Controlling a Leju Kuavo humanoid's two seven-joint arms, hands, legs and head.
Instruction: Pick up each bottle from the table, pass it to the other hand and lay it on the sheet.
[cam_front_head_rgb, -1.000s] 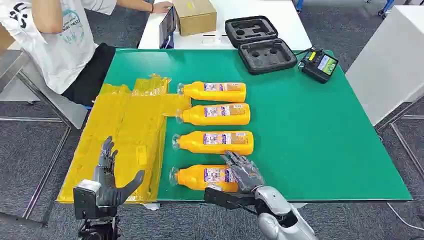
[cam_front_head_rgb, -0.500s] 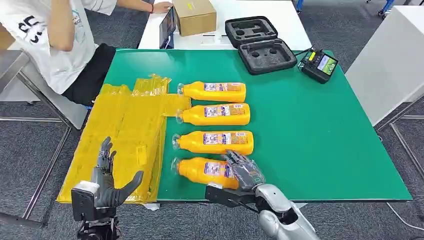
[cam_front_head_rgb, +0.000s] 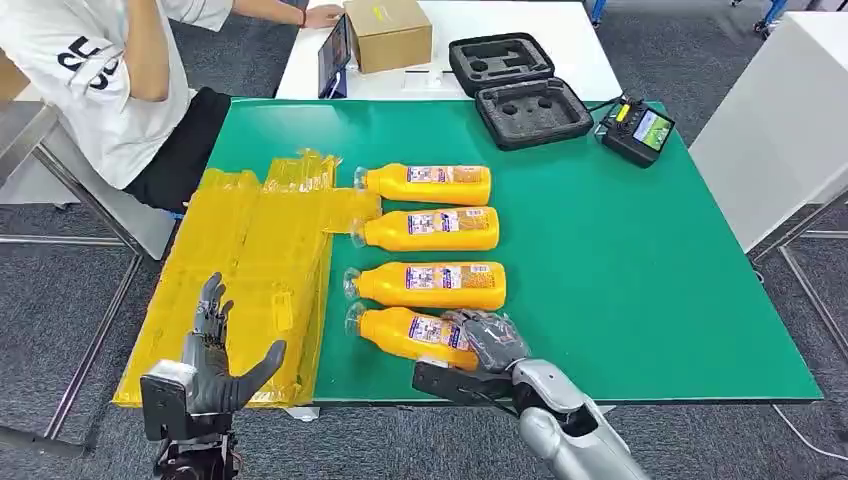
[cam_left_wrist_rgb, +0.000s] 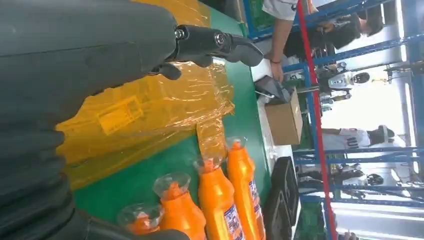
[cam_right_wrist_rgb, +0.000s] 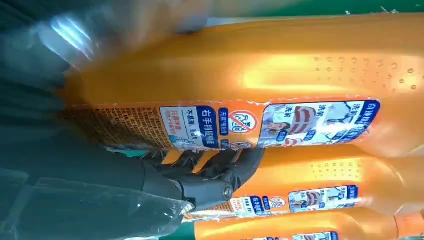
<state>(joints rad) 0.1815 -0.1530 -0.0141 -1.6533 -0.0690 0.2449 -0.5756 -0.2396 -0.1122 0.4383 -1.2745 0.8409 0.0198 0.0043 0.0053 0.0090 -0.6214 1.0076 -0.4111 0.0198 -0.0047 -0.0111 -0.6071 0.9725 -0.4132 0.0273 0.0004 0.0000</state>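
Four orange bottles with clear caps lie side by side on the green table (cam_front_head_rgb: 620, 280), caps toward the yellow sheet (cam_front_head_rgb: 250, 260). My right hand (cam_front_head_rgb: 490, 342) grips the nearest bottle (cam_front_head_rgb: 405, 333) at its base end, and the bottle sits tilted, close to the second bottle (cam_front_head_rgb: 430, 285). In the right wrist view my dark fingers (cam_right_wrist_rgb: 210, 175) wrap under that labelled bottle (cam_right_wrist_rgb: 240, 65). My left hand (cam_front_head_rgb: 215, 355) is open with fingers spread, raised over the sheet's near corner. The left wrist view has its fingers (cam_left_wrist_rgb: 215, 42) above the sheet (cam_left_wrist_rgb: 150, 110) and the bottle caps (cam_left_wrist_rgb: 220, 200) beyond.
A person (cam_front_head_rgb: 100, 80) sits at the table's far left corner. Behind the green table stand a cardboard box (cam_front_head_rgb: 388, 30) and a tablet (cam_front_head_rgb: 335, 55); at its far edge lie an open black foam case (cam_front_head_rgb: 520, 88) and a small handheld device (cam_front_head_rgb: 638, 128). A white cabinet (cam_front_head_rgb: 790, 120) stands at the right.
My right hand has closed around the nearest bottle and shifted it away from the table's near edge, tilting it toward the second bottle. My left hand has barely moved.
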